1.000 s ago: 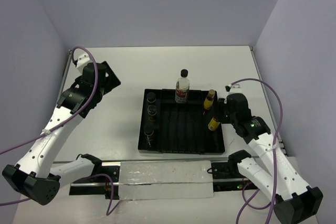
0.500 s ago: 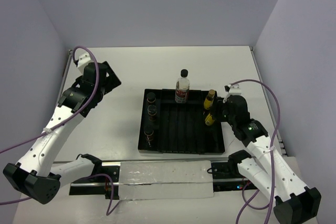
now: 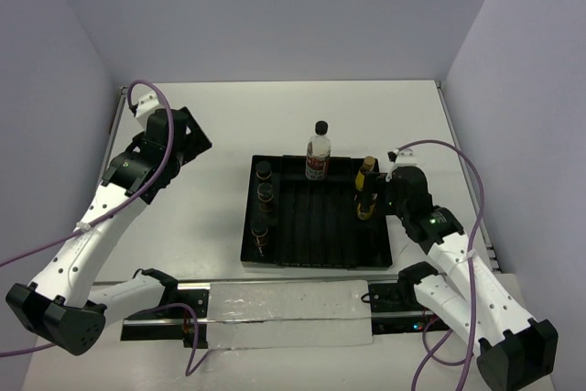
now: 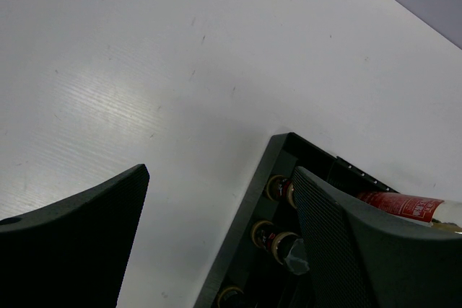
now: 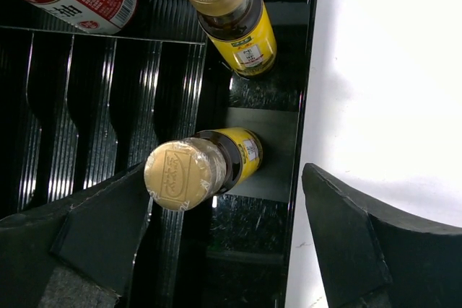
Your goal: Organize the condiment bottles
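Right end effector (image 5: 225,196) was open, fingers either side of a yellow bottle (image 5: 189,171) standing upright at the right edge of the tray (image 3: 316,258). Second yellow bottle (image 5: 231,12) stood just behind it. Clear bottle (image 3: 318,155) was at the tray's far edge, three brown jars (image 3: 265,195) along its left side. Left end effector (image 4: 220,174) was open and empty over the worktop (image 4: 144,70).

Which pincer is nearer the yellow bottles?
Right. The right pincer is open around one yellow bottle in the tray; the left pincer hangs over table beyond it.
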`<state>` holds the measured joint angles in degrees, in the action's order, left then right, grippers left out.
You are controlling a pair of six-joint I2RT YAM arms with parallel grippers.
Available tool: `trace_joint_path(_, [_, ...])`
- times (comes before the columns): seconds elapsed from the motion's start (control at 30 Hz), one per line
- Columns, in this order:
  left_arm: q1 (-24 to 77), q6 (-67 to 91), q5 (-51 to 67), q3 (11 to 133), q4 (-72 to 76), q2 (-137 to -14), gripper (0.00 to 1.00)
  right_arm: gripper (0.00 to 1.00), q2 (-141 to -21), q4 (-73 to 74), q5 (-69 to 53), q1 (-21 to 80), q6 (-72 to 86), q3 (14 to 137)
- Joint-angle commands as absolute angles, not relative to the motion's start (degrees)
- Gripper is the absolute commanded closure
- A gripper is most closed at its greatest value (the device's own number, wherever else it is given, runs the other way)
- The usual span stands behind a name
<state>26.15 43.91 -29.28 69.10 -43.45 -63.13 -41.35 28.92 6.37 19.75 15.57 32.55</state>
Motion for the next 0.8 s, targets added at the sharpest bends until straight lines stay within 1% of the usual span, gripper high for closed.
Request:
trace_joint_path(0.0, [25.84, 43.81, -29.09, 70.14, -41.7, -63.59, 0.11, 0.07, -42.79, 30.68, 5.64, 20.3, 15.47, 38.34])
trace_joint_path(0.2, [25.84, 43.42, -29.18, 70.66, -41.44, -64.07, 0.12, 0.0, -47.06, 35.5, 6.81, 20.3, 15.47, 48.73])
trace_joint_path(0.33, [25.84, 43.05, -29.49, 70.66, -41.44, -63.97, 0.12, 0.0, -49.41, 36.31, 10.93, 20.13, 15.47, 54.38])
trace_joint_path(0.53, [25.76, 42.81, -29.88, 70.49, -41.65, -63.64, 0.12, 0.0, -57.88, 37.86, 17.69, 20.21, 15.47, 64.98])
trace_joint_path(0.77, [25.84, 42.32, -30.5, 69.83, -41.4, -63.41, 0.12, 0.0, -60.03, 35.73, 18.81, 20.13, 15.47, 67.9])
